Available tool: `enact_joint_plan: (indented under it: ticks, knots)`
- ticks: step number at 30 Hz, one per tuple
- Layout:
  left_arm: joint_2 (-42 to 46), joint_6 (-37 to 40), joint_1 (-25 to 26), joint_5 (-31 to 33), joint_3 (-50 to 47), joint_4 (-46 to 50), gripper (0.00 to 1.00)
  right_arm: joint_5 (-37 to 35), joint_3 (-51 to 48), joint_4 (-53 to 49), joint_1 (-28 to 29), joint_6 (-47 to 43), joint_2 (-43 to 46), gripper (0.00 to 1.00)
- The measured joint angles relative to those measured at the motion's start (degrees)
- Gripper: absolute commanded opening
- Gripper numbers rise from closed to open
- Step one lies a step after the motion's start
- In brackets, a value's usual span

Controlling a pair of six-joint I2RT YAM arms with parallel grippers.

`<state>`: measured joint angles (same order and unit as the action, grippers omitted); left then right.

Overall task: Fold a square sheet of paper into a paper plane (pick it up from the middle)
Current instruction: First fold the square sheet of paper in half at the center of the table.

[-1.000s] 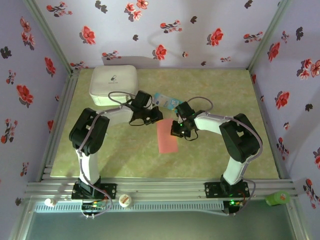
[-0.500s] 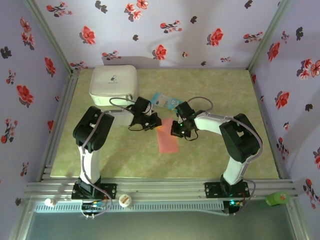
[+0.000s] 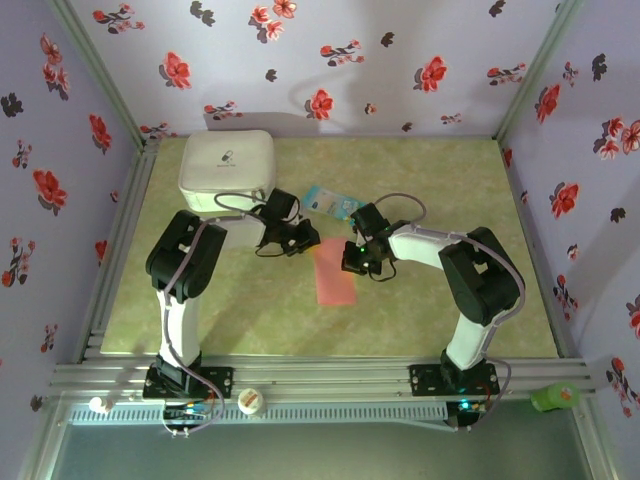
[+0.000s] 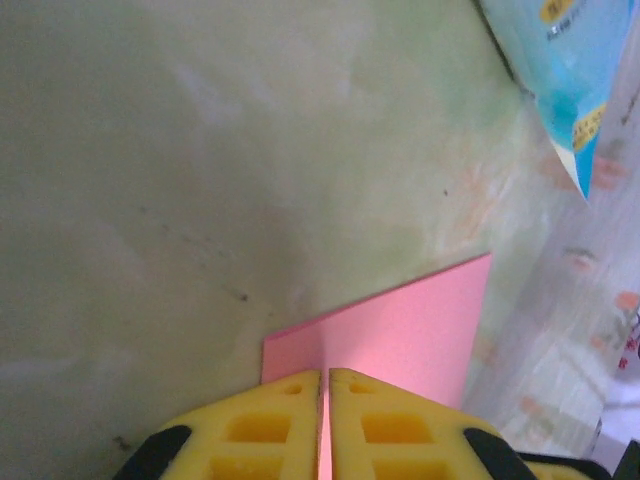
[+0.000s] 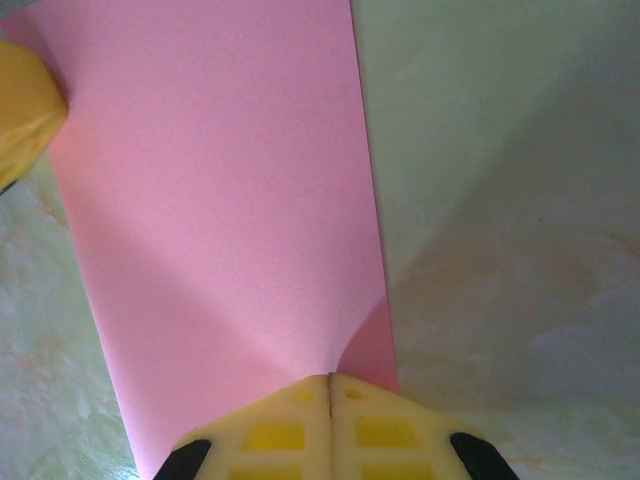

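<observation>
- Top view: the square sheet of paper (image 3: 335, 277) lies mid-table on the green mat (image 3: 430, 190), already down to a narrow strip. Folded in half, I'd say. Both arms lean in over its far end, the left gripper (image 3: 310, 243) at the far-left corner and the right gripper (image 3: 348, 263) on the right edge, a bit nearer. Back-left sits a white case (image 3: 228, 168). A light-blue packet (image 3: 330, 201) lies just beyond the paper, apart from it.
- Left wrist: the left gripper (image 4: 325, 395) is slightly open, its yellow fingertips (image 4: 265, 430) just apart w/ the pink paper (image 4: 400, 320) running in between them, so it's not pinching the sheet at its edge. The paper looks to lie on the mat (image 4: 180, 180). The packet (image 4: 555, 70) is up in the far corner, not touching.
- Right wrist: the right gripper (image 5: 330, 400) is closed tight on the paper's (image 5: 220, 200) near edge. A darker sliver by the fingers suggests the top layer is lifted a bit off the one below — can't be sure. The yellow pad (image 5: 25, 110) at top left is prob. the left gripper's, at the far corner.
- Why so, my guess: two pinches at one end would keep the strip from sliding and give each arm a corner to turn in for the nose folds. The task looks early on, w/ nothing dart-like yet.
</observation>
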<state>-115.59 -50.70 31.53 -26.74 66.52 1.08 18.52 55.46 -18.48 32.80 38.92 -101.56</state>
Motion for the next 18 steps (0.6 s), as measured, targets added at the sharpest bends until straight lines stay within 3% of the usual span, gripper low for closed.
enact_joint_plan:
  ticks: [18]
  knots:
    - [-0.72, -1.92, -0.35, 7.56, 4.63, 5.66, 0.14, -0.42, -0.02, -0.09, 0.11, -0.42, 0.11, 0.00]
